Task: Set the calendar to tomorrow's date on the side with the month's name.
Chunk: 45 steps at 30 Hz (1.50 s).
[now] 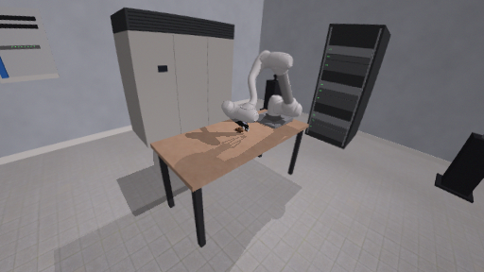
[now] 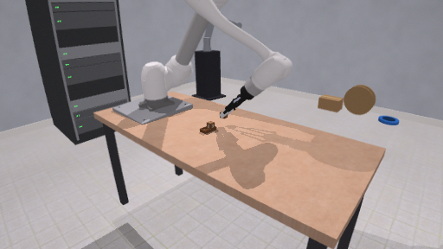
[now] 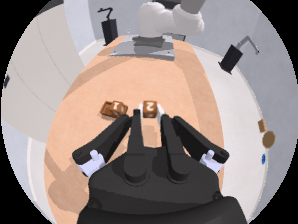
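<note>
"If you stand where I am and look from the left, what comes first?"

"A dark server rack [image 2: 39, 52], then the arm's grey base plate [image 2: 125, 113] at the near end of the surface [image 2: 281, 173]. Just past that lies the calendar's tray [image 2: 204, 130], small and brown, flat on the wood, with one cube [image 2: 211, 124] seated in it."

"And the other cube?"

"Up in the air. The jaws are clenched on it, hanging above the surface, near the tray and a little to its right from this side. The held cube [image 3: 150, 107] shows best from the wrist: a brown block with a pale mark on its face, pinched between the two fingertips."

"Can you read the digit?"

"Yes, it's a 2. The one in the tray shows a 1, but I can't make out the month's name."

"So which way does it have to go?"

"Seen from the wrist, the tray [image 3: 113, 108] sits just left of the carried cube, its long axis running across the view. I'd judge the move is a short shift left and down into the free place beside the seated cube."

"Which end is free?"

"I can't tell for sure from here. The risk, I think, is coming down on the tray's wall and tipping it."
</note>
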Available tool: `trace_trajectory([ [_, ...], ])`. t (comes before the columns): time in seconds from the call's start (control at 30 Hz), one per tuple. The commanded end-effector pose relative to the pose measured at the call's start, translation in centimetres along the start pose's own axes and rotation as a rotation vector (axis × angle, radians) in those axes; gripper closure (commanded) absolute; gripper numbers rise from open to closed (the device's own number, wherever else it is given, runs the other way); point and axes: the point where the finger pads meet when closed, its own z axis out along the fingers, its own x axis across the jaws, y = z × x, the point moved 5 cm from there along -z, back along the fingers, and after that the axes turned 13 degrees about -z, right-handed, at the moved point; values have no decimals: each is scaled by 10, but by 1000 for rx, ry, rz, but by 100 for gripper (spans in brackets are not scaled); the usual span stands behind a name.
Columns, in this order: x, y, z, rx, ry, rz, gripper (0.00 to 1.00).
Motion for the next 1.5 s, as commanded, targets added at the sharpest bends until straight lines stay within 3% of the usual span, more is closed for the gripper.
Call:
trace_trajectory([
  [0.0,0,2,2,0,0,0,83],
  [0.5,-4,19,19,0,0,0,83],
  [1.47,-6,26,27,0,0,0,83],
])
